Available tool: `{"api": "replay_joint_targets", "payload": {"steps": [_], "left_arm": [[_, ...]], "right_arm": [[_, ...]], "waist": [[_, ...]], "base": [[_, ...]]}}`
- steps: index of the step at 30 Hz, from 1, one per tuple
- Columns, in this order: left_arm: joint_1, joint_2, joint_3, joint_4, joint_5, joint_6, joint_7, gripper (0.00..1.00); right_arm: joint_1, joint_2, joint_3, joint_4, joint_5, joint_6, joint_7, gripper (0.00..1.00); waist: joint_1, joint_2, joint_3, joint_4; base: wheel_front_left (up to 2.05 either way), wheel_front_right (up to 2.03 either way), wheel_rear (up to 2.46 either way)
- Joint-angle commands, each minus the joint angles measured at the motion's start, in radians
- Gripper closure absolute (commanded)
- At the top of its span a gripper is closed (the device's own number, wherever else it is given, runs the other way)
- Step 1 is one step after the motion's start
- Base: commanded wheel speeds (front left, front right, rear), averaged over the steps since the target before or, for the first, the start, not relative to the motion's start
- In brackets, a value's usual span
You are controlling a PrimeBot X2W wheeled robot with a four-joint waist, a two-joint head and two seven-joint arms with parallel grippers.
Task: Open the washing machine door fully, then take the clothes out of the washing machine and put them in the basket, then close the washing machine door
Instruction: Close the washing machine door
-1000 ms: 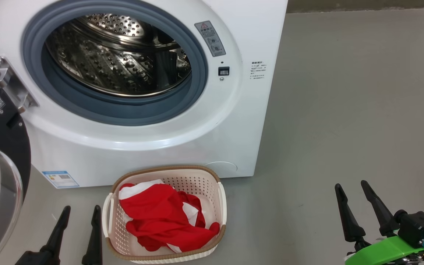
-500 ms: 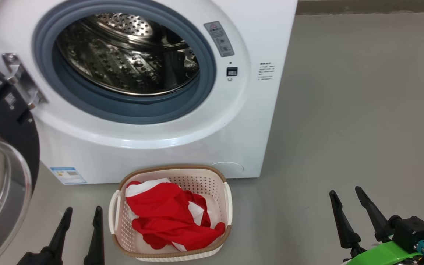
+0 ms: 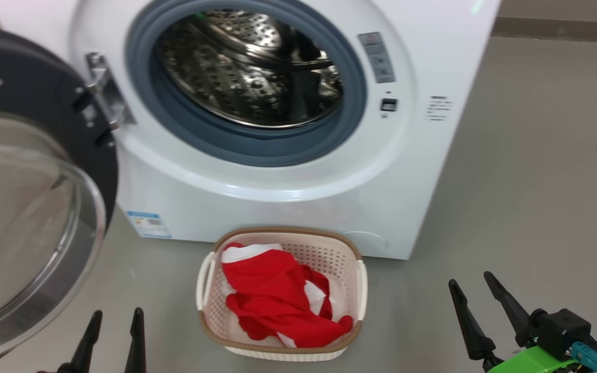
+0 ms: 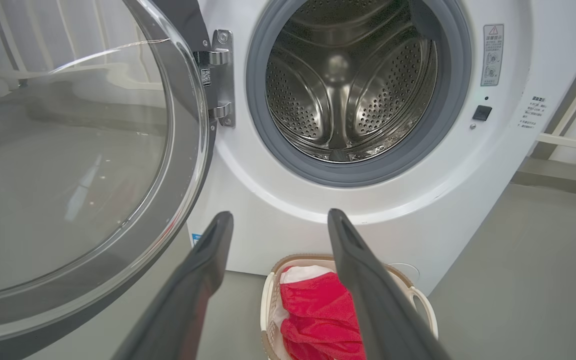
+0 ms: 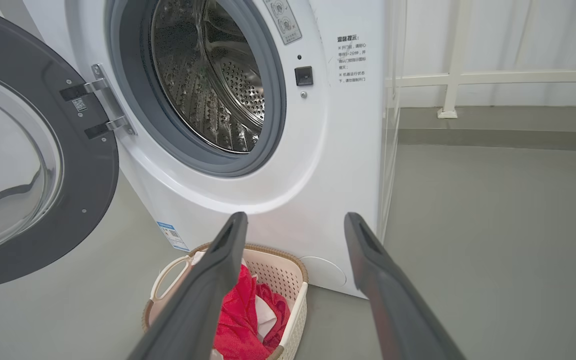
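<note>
The white washing machine stands before me with its steel drum bare. Its door, black-rimmed with a glass bowl, hangs wide open on the left. On the floor in front sits the cream basket, holding the red and white clothes. My left gripper is open, low and left of the basket, below the door. Right of the basket, my right gripper is open with nothing in it.
Grey floor spreads to the right of the machine. A white railing and a pale wall stand behind it on the right.
The head camera has swung to the left, so the machine, basket and door sit further right in view and more of the door shows. Both grippers stay open and low.
</note>
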Motion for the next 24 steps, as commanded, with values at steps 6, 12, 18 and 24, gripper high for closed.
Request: {"api": "replay_joint_targets", "payload": {"steps": [6,12,18,24], "left_arm": [[0.0,0.004,0.026,-0.008,-0.035,-0.002,-0.005,0.0],[0.007,0.004,0.011,-0.001,-0.045,0.001,-0.005,0.0],[0.021,0.004,-0.008,-0.003,-0.058,0.012,-0.005,0.0],[0.025,0.004,-0.026,-0.01,-0.078,0.039,-0.005,0.0]], "right_arm": [[-0.042,-0.03,0.055,-0.005,0.011,0.0,-0.007,0.0],[-0.039,-0.034,0.071,0.001,0.017,0.0,-0.007,0.0],[-0.048,-0.038,0.096,0.008,0.023,0.0,-0.007,0.0],[-0.057,-0.046,0.112,0.015,0.026,0.0,-0.007,0.0]], "waist": [[0.0,-0.0001,-0.019,0.138],[0.0,-0.0001,-0.028,0.21],[0.0,-0.0001,-0.033,0.283],[0.0,-0.0001,-0.036,0.349]], "base": [[0.0,0.0,0.0],[0.0,0.0,0.0],[0.0,0.0,0.0],[0.0,0.0,0.0]]}}
